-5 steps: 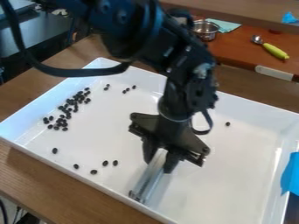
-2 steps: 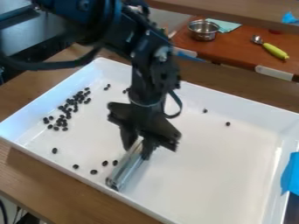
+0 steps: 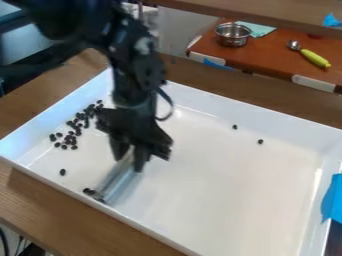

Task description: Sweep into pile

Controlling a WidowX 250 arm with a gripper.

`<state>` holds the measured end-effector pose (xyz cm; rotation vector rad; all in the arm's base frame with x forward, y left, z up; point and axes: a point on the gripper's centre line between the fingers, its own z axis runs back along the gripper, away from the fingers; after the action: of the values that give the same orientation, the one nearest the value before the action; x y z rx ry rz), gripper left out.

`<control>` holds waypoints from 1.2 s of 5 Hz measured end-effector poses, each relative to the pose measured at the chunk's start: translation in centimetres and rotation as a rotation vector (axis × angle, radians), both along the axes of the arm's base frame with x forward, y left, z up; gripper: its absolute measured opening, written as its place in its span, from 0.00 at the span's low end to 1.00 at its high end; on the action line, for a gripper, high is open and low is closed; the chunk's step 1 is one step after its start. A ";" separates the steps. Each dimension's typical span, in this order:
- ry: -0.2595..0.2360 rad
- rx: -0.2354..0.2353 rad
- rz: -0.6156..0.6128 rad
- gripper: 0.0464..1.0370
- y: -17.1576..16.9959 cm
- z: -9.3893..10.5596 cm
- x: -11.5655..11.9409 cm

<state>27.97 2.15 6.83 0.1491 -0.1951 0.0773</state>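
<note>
The black gripper hangs over the left part of the white tray, shut on a silvery metal sweeping tool. The tool slants down toward the tray's near left wall, its lower end low on the tray floor. Right at that end lie dark beans. A larger pile of dark beans spreads along the tray's left side, left of the gripper. One bean lies alone below the pile. Two single beans lie toward the back right. The arm hides part of the tray behind it.
The white tray has raised walls and stands on a brown wooden table. Blue tape is on its right wall. Behind, a reddish-brown surface holds a metal pot, a teal cloth and a green-handled spoon.
The gripper and its tool have moved left across the tray. Beans near the front left now sit against the tool's lower end. A bean at the back right has come out from behind the arm.
</note>
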 end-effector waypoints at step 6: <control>-0.002 -0.123 0.041 0.32 0.3 3.3 -0.3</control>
<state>27.69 2.49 10.09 0.0302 -0.1888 0.1302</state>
